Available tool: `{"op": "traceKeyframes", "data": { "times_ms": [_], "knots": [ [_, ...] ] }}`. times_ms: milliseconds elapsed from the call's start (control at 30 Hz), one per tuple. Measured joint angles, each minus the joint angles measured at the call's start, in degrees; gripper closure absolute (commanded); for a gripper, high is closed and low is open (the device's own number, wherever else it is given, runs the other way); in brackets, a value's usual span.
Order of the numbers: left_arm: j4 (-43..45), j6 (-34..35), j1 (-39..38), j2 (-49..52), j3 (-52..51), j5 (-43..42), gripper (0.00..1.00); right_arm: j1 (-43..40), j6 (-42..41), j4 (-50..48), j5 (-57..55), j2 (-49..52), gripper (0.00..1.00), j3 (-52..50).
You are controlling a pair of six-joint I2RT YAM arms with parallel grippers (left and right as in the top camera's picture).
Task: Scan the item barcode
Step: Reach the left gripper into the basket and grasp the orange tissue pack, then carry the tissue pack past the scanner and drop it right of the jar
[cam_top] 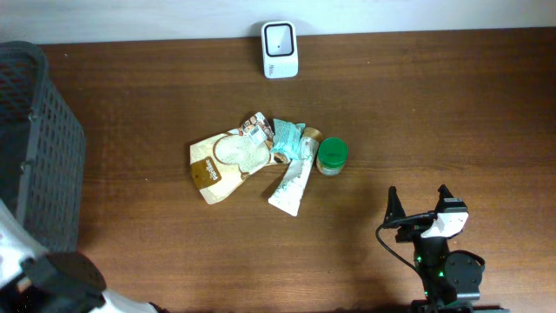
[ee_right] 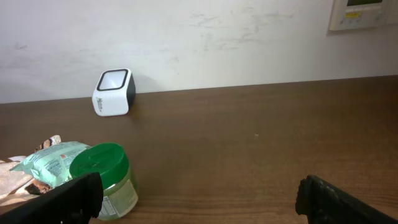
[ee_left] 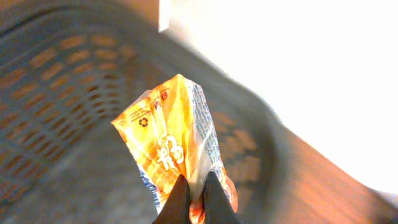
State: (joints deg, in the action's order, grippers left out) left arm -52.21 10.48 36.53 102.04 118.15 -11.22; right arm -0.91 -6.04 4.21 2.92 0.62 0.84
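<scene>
Packet (ee_left: 171, 143), orange foil with a blue-and-white edge: pinched at its lower end by the left fingers (ee_left: 179, 200), which are closed tight on it. It stands up crumpled with the basket (ee_left: 56, 74) behind it, at the left end of the tabletop (cam_top: 434, 113).

Scanner (cam_top: 280, 49), white with a dark window: far edge, centre, well apart from the basket.

Right fingers (ee_right: 68, 202): spread wide, holding nothing, low over the near right.

Pile, mid-tabletop: jar (cam_top: 331, 156) with green lid, tan pouch (cam_top: 228, 161), teal wrapper (cam_top: 288, 139), white sachet (cam_top: 291, 187), touching or overlapping.

Handling note: the step appears to be carrying the packet to the scanner. No barcode shows on the visible face, so the packet likely needs turning until the code faces the window, then holding flat and steady. Creased foil may hide bars, and the thin pinch could let it swing.

Markings: a recycling symbol near the packet's upper left. White lettering mid-face is too blurred to read. Jar and pouch print is too small to read.
</scene>
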Motion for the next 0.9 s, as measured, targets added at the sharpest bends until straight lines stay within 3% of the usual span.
{"op": "traceKeyframes", "data": {
  "times_ms": [133,467,900],
  "knots": [
    [-2.2,0.0,-4.0,-5.0,0.0,-4.8,1.00,0.0,0.0,0.0,0.0,0.0,0.01,0.0],
    [-7.7,0.0,-31.3,-4.7,-1.0,-6.7,1.00,0.0,0.0,0.0,0.0,0.0,0.02,0.0],
    [-7.8,-0.2,-63.3,14.3,-4.5,0.2,1.00,0.0,0.0,0.0,0.0,0.0,0.02,0.0]
  ]
}}
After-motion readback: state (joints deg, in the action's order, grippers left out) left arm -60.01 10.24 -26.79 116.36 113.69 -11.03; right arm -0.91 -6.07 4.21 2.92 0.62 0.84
